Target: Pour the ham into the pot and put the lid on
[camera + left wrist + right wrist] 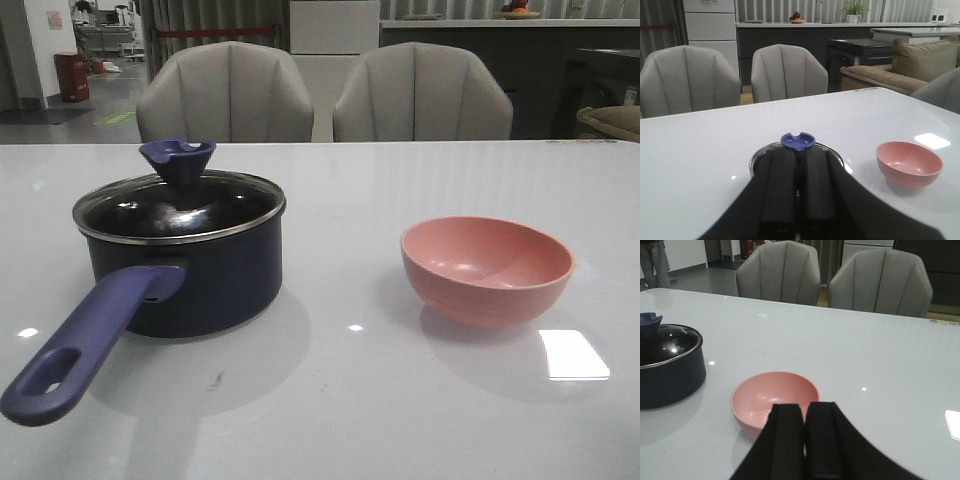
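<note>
The dark navy pot [190, 270] stands at the table's left, its purple-blue handle [85, 345] pointing to the front. The glass lid [180, 205] with its dark blue knob [177, 160] sits on it. The pink bowl [487, 268] at the right looks empty. No ham shows; the pot's inside is hidden. Neither gripper shows in the front view. My left gripper [798, 152] is shut and empty, near the knob [798, 141] on the near side of the lid [832, 151]. My right gripper [804, 407] is shut and empty, near the bowl [775, 397].
Two grey chairs [225, 92] [422, 92] stand behind the white table [340, 400]. A counter and a sofa [900, 70] lie beyond it. A bright light patch [573, 354] reflects near the bowl.
</note>
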Controlling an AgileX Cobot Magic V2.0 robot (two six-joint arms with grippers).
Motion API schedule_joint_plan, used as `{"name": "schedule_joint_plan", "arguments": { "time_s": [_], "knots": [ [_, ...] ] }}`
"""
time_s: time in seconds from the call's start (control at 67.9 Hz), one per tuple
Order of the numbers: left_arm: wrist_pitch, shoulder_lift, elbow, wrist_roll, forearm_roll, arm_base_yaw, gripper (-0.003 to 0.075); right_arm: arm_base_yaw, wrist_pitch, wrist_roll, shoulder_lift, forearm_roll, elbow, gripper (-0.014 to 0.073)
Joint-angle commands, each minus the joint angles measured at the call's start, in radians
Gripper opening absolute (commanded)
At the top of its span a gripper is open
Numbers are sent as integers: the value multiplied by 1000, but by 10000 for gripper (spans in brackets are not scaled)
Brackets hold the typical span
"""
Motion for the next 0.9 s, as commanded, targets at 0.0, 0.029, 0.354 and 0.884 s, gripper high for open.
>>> {"name": "schedule_joint_plan", "arguments": {
  "time_s": [0.0, 0.029, 0.354, 0.884],
  "knots": [
    [-108, -9, 21, 3, 25, 8, 133, 2, -84, -4, 12, 0, -29, 161],
    [-111, -9, 41, 3, 31, 25, 133, 2, -84, -4, 12, 0, -29, 161],
    [-443, -19, 334, 3, 25, 351, 133, 2, -84, -4, 12, 0, -29, 161],
    [-443, -19, 345, 3, 25, 429, 133, 2, -84, -4, 12, 0, -29, 161]
  ]
}}
